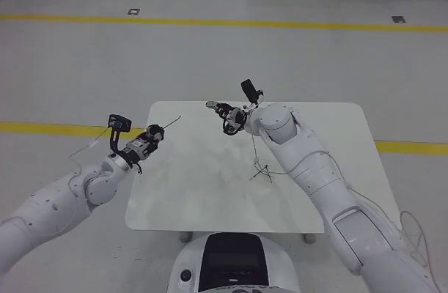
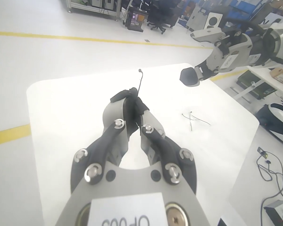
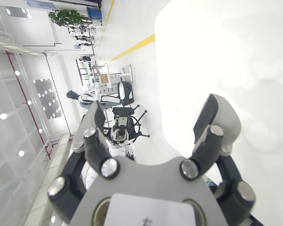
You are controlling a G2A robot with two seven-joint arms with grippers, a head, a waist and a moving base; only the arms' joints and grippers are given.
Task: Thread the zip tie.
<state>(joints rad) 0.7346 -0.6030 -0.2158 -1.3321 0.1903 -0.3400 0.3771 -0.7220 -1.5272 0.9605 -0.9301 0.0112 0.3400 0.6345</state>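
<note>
While the white surface [image 1: 209,198] spans the middle of the scene, the right jaws hang released above its far edge, near the middle, with nothing between them. The left jaws sit at the surface's left edge, clenched on the thin dark zip tie [image 2: 140,81], whose free end with its small head points far and right. A few loose ties [image 1: 262,172] lie crossed right of centre.
</note>
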